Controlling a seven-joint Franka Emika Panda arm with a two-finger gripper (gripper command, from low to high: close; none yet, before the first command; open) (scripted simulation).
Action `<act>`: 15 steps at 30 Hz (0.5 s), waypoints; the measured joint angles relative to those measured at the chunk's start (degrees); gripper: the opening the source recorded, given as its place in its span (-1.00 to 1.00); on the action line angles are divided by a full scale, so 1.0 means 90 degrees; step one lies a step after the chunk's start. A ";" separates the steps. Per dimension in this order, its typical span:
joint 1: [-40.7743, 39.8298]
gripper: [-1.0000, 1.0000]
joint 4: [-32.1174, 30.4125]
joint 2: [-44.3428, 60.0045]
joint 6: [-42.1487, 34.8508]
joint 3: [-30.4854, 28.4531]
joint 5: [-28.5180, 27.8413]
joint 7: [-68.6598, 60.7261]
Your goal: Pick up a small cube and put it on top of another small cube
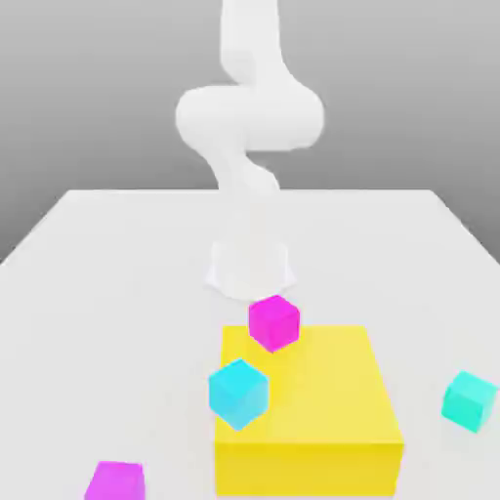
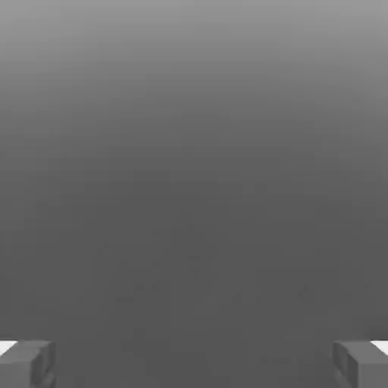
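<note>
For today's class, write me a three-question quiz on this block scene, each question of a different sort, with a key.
1. True or false: the pink cube near the arm rests flat on the table.
2. Which small cube lies nearest the exterior view's right edge? A) teal cube B) blue cube C) pink cube
3. Fill in: in the hand view the fingers stand ____, with nothing between them.

Key
1. False: it sits flat on the yellow block, at its back edge.
2. A: the teal cube lies to the block's right; the blue cube is at the block's left side.
3. Open.
</note>
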 joint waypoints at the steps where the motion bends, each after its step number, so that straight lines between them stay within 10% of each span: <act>1: 0.0083 0.00 -0.0047 0.0250 0.0103 0.0078 0.0010 -0.0034; 15: 0.1080 0.00 -0.0659 0.3483 0.1441 0.1293 -0.0213 -0.0216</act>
